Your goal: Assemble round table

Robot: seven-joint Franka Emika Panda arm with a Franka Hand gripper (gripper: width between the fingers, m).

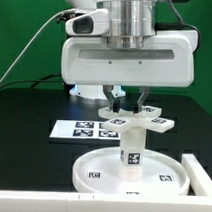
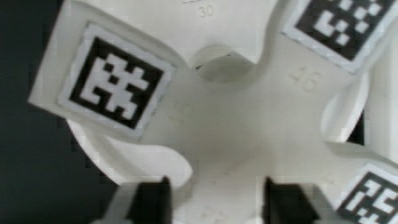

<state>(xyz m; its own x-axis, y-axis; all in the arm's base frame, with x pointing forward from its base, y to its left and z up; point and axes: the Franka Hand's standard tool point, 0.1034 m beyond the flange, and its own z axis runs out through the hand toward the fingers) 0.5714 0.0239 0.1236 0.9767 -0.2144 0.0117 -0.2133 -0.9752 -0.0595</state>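
The gripper (image 1: 128,95) hangs straight down over the middle of the scene, its two dark fingers (image 1: 116,94) set narrowly apart and reaching to the cross-shaped foot (image 1: 133,119). In the wrist view the fingertip pads (image 2: 150,196) show as two dark blocks at either side of one arm of that foot (image 2: 214,110), close against its edges; whether they actually press on it cannot be told from these pictures.

Taking the foot as the landmark, it lies flat and level on top of the one short post (image 1: 133,153), which stands upright directly beneath it. The post rises from the middle of the one round disc (image 1: 99,177), a white rimmed plate lying on the black table (image 1: 23,115) below the foot.

Counted, there is one foot, one post and one disc. The foot's arms carry black-and-white square tags: four show in the exterior view, three in the wrist view, two of them cut off by the picture's edge. The post bears two tags on its sides, and the disc shows three small ones on its floor.

Behind the foot, toward the exterior view's left, the marker board (image 1: 73,129) lies flat on the table, partly covered by the foot. A white block (image 1: 196,177) sits at the exterior view's right of the disc, cut off by the frame. The joint between foot and post is too small to judge.
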